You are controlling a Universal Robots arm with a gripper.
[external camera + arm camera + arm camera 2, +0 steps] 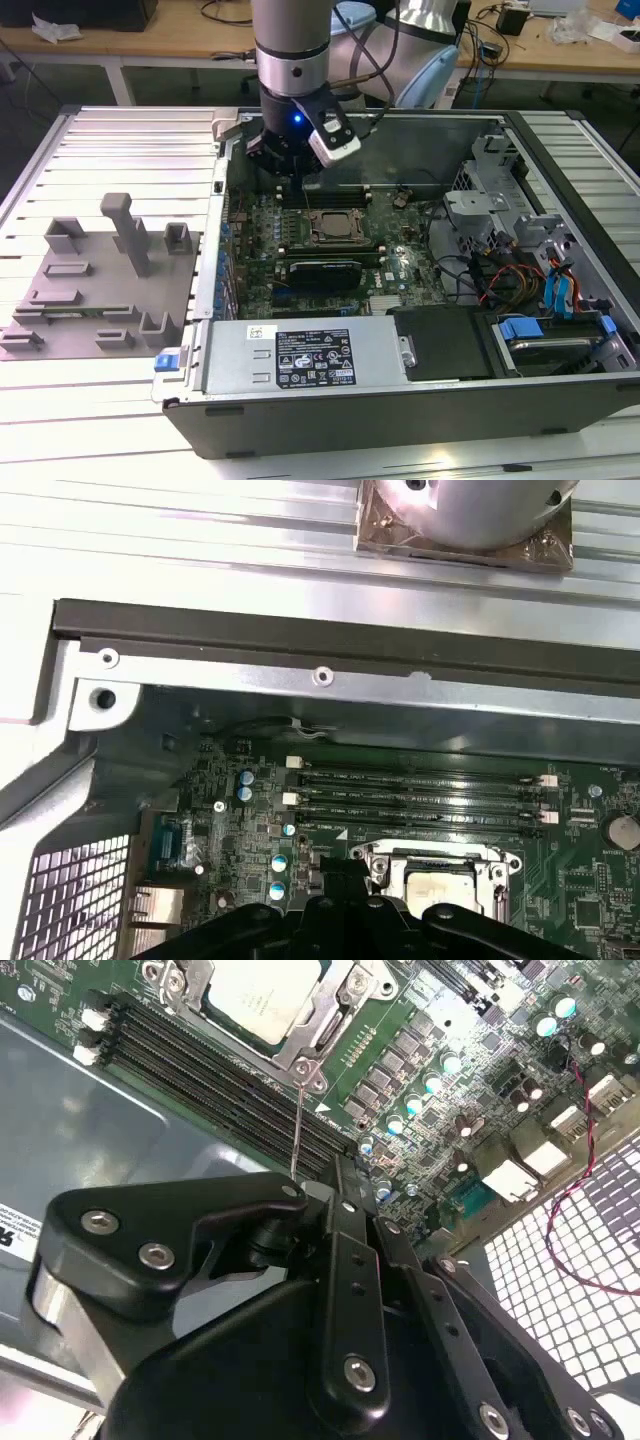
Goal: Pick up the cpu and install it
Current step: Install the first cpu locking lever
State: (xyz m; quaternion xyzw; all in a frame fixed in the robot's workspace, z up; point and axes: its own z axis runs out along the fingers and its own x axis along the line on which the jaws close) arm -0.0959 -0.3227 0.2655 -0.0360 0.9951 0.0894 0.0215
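Hanging beside the socket (335, 1020) holding the cpu (262, 995) in the motherboard's (400, 255) middle, with fingers (350, 1230) seeming pressed together on nothing, and risking bending the thin upright lever (297, 1125) by drifting sideways.

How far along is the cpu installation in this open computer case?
Done: the cpu already lies inside the motherboard socket, silvery top up. In hand: the end effector hangs just above the board beside that socket; it grips nothing. Left: a thin lever beside the socket stands upright, so the socket seems not yet latched.
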